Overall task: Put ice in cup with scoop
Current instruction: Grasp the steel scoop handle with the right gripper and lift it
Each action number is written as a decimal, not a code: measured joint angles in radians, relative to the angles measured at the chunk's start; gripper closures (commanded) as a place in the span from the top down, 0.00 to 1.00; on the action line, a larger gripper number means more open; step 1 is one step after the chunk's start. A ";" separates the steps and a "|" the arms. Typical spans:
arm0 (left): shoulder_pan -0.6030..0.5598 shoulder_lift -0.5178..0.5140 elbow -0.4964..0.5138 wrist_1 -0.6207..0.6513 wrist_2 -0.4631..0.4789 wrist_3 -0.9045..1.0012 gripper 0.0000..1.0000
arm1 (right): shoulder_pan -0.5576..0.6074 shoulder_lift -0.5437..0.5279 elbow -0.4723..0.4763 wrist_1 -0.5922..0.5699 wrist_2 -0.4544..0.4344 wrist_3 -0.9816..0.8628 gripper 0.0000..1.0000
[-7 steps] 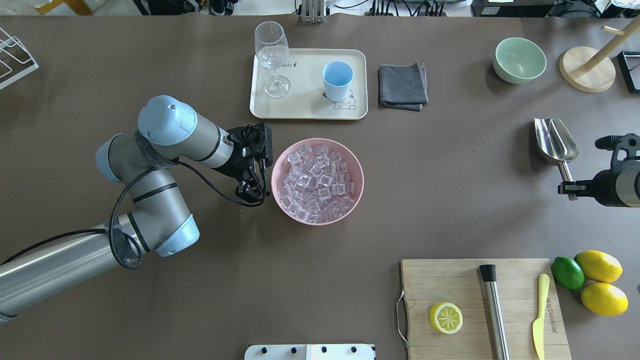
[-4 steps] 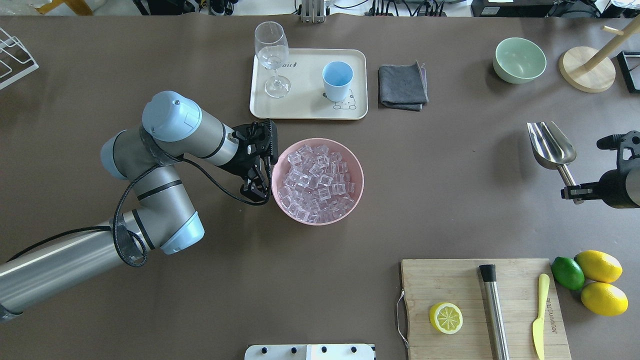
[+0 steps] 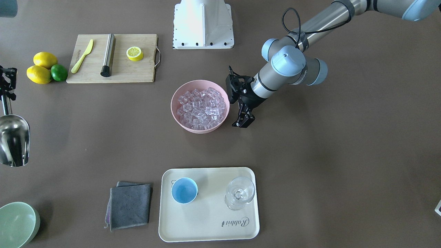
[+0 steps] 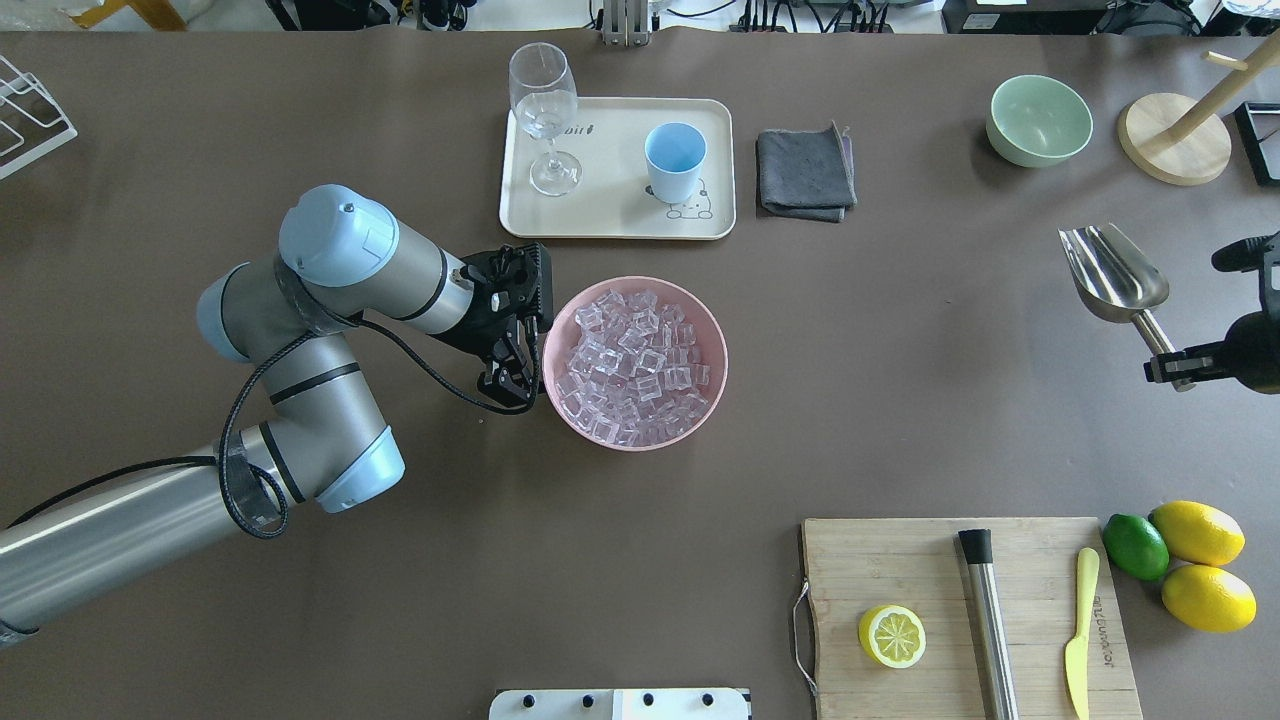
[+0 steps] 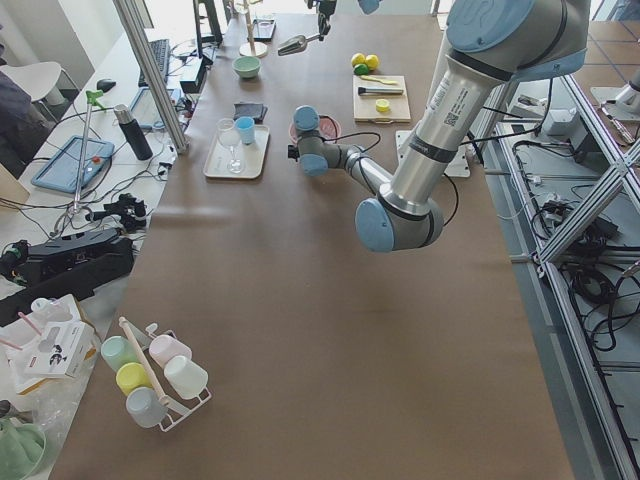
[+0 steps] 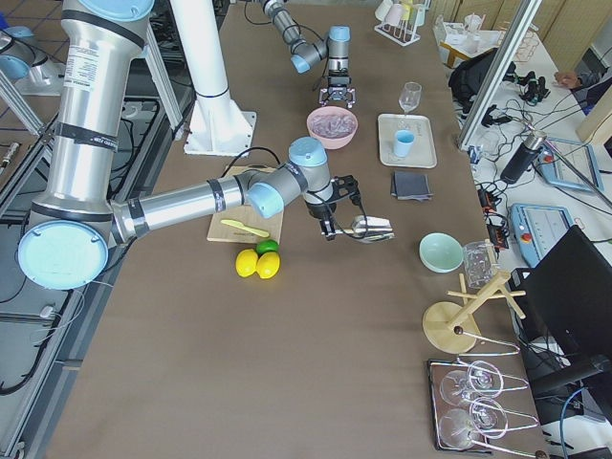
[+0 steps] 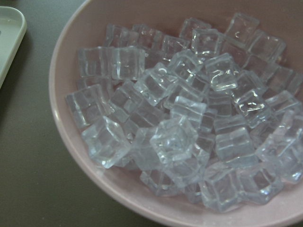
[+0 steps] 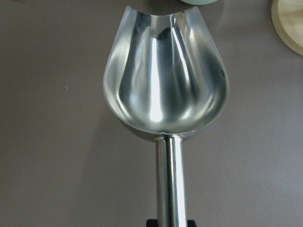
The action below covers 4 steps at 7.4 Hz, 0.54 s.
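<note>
Brown tabletop point(image 4: 900, 400), scoop point(image 4: 1113, 278) in right tool point(image 4: 1172, 367), mouth pointing forward-left

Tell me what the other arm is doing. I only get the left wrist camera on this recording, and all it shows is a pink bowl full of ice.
Observer: The right gripper is shut on the handle of the scoop, out at the right end of the table, far from the bowl.
Operator: Is the cup filled yet?
Observer: No. The cup stands empty on the tray, next to the glass.
</note>
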 measured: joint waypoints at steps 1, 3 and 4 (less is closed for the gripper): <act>0.002 0.002 -0.002 0.000 0.000 -0.001 0.99 | 0.027 0.013 0.005 -0.014 0.034 -0.059 0.00; 0.004 0.002 -0.003 0.001 0.001 -0.002 0.99 | 0.043 0.019 0.031 -0.020 0.065 -0.188 0.00; 0.005 0.001 -0.003 0.002 0.001 -0.003 0.99 | 0.045 0.013 0.057 -0.023 0.070 -0.258 0.00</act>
